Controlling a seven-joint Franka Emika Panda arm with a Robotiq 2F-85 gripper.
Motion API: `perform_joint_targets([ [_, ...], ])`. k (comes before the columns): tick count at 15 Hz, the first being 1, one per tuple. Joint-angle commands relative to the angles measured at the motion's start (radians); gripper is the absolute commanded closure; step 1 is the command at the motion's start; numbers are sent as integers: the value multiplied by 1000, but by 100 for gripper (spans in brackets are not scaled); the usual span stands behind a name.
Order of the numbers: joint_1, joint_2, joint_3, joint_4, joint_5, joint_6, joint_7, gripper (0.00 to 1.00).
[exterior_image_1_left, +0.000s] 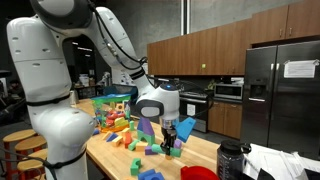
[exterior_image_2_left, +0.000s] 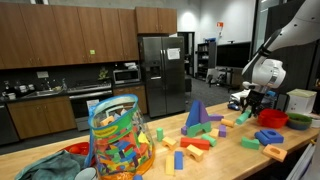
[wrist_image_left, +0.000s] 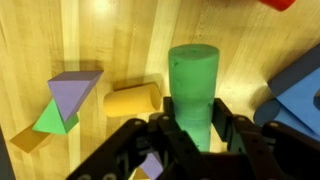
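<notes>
Green cylinder (wrist_image_left: 193, 85): between the fingers (wrist_image_left: 230, 125) in the wrist view, over the wooden table (wrist_image_left: 120, 35); lifted or resting, cannot tell.
Gripper (wrist_image_left: 195, 135): closed partway, grasping the green cylinder, one pad on each side of its round wall; low over the table by the block pile in both exterior views (exterior_image_1_left: 172, 135) (exterior_image_2_left: 250, 107).
Neighbours: yellow cylinder (wrist_image_left: 132, 100) just beside; purple wedge (wrist_image_left: 72, 92) and blue block (wrist_image_left: 300, 95) near, apart.
Weight: probably light.
Body: looks matte and stiff, hardly fragile.
Slip: may roll or twist between flat pads.
Hold: across the round wall, near mid-length, pads square to the axis.
</notes>
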Motion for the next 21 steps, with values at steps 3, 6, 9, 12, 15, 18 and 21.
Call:
perform_joint_targets([
  [3, 62, 4, -30, 0, -56, 30, 0, 84],
  [6, 79, 12, -34, 0, -121, 28, 0, 84],
  [9, 86, 24, -35, -2, -187, 27, 0, 84],
  [12, 87, 37, -34, -2, -247, 25, 0, 84],
  [15, 110, 20, -42, -2, -251, 19, 0, 84],
  [18, 156, -57, -64, -27, -93, 14, 1, 84],
  [21, 158, -57, -85, -1, 54, -7, 1, 84],
])
